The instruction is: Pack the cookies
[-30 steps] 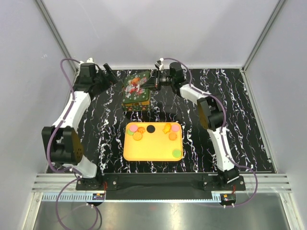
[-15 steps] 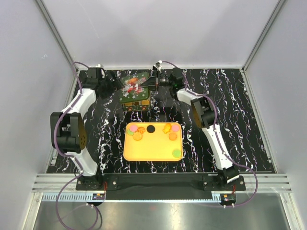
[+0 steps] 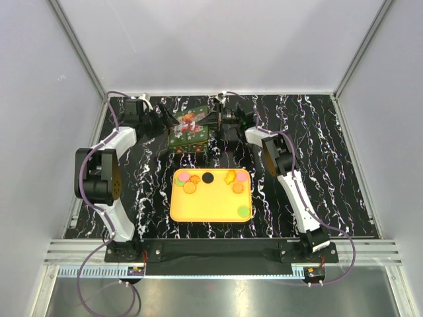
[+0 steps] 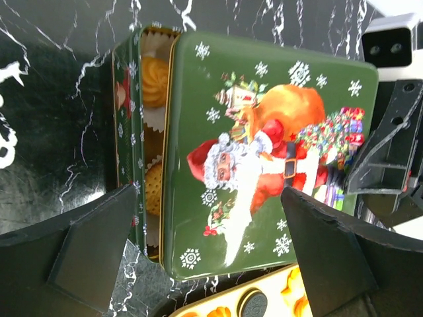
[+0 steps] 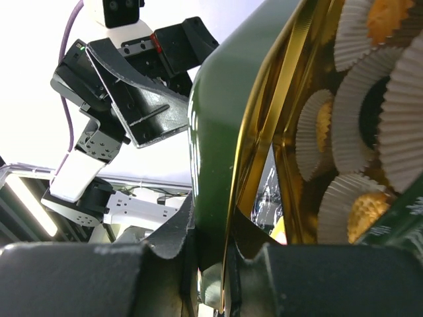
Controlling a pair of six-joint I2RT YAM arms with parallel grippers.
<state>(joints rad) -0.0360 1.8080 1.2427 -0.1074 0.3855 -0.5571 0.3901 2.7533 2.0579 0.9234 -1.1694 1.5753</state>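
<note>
The cookies lie on a yellow tray [image 3: 210, 206]: a black disc [image 3: 207, 177], orange discs [image 3: 190, 188], a yellow star shape [image 3: 230, 177], pink [image 3: 242, 176] and green [image 3: 243, 211] discs. A green Santa tin [image 3: 188, 132] stands behind the tray. My right gripper [image 3: 210, 119] is shut on the edge of its lid [image 5: 221, 132] and holds the lid tilted, partly off the base. My left gripper [image 3: 168, 121] is open at the tin's left side, and the lid [image 4: 264, 152] lies between its fingers [image 4: 92, 244]. Paper cups with biscuits [image 4: 155, 82] show in the uncovered strip.
The black marbled table [image 3: 317, 165] has white walls close behind and at both sides. In the left wrist view the tray's edge [image 4: 264, 296] shows under the lid, and the right gripper's body [image 4: 390, 145] is just past the lid's far side.
My left gripper has moved right, up to the tin's left side. My right gripper has come down slightly with the lid, and the lid now sits tilted over the base.
</note>
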